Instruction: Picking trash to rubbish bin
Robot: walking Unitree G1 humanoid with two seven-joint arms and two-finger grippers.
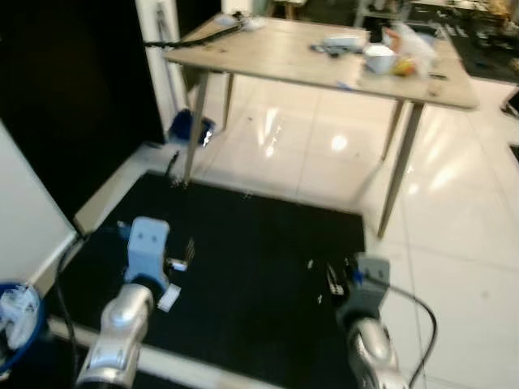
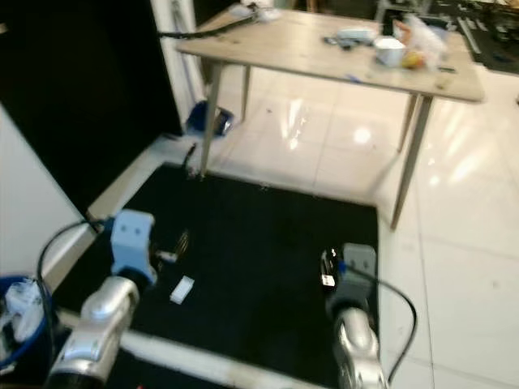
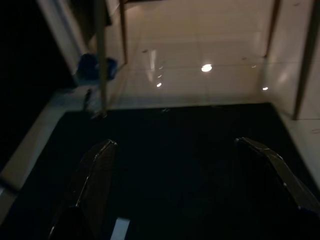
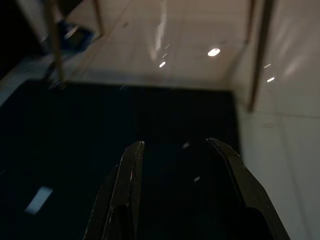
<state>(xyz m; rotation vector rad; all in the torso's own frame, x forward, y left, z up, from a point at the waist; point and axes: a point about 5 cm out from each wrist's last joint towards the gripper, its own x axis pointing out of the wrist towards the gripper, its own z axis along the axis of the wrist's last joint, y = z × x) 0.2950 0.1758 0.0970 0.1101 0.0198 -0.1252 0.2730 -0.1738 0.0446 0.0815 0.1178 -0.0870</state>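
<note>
A black mat is covering the floor, and a small white scrap of trash is lying near its left edge. Glossy cream tiles are showing pale light spots beyond the mat's far edge. The table is showing a light wood top on pale legs, with a white cup near its right edge. A blue bin is holding white rubbish off the mat's near left corner. Both arms are gleaming silver, with the left wrist block pale blue and the right wrist block grey. The left fingers and right fingers are showing glossy black.
</note>
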